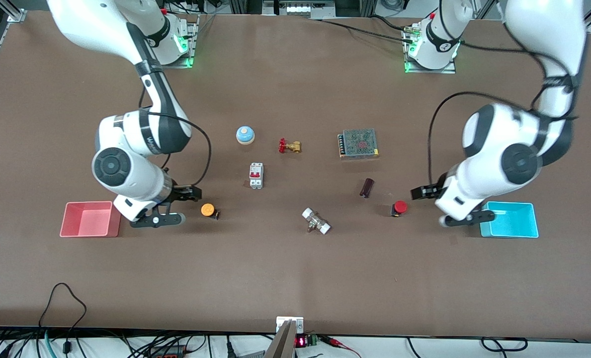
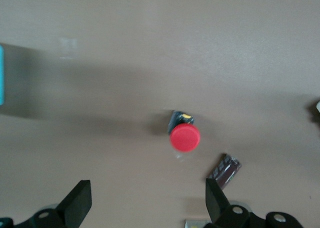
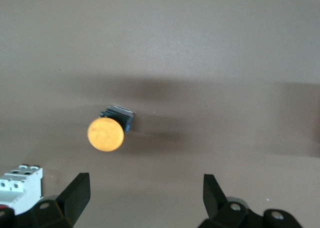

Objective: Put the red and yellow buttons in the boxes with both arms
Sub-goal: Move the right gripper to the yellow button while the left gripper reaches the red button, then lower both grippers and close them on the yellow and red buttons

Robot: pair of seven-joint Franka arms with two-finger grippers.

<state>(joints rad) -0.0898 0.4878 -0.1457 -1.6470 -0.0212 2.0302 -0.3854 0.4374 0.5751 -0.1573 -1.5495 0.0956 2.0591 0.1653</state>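
Observation:
The yellow button (image 1: 207, 210) (image 3: 105, 134) stands upright on the brown table, beside the pink-red box (image 1: 89, 219). My right gripper (image 1: 157, 220) (image 3: 145, 195) hangs open over the table between that box and the yellow button, with nothing between its fingers. The red button (image 1: 399, 208) (image 2: 185, 136) lies toward the left arm's end, beside the cyan box (image 1: 511, 220) (image 2: 1, 73). My left gripper (image 1: 466, 219) (image 2: 147, 198) hangs open and empty over the table between the red button and the cyan box.
Farther from the camera stand a blue-and-white bell (image 1: 245, 134), a brass valve with a red handle (image 1: 289, 146), a white breaker (image 1: 256, 175) (image 3: 17, 188) and a mesh-topped power supply (image 1: 359, 143). A dark cylinder (image 1: 367, 188) (image 2: 225, 170) and a white metal fitting (image 1: 316, 221) lie between the buttons.

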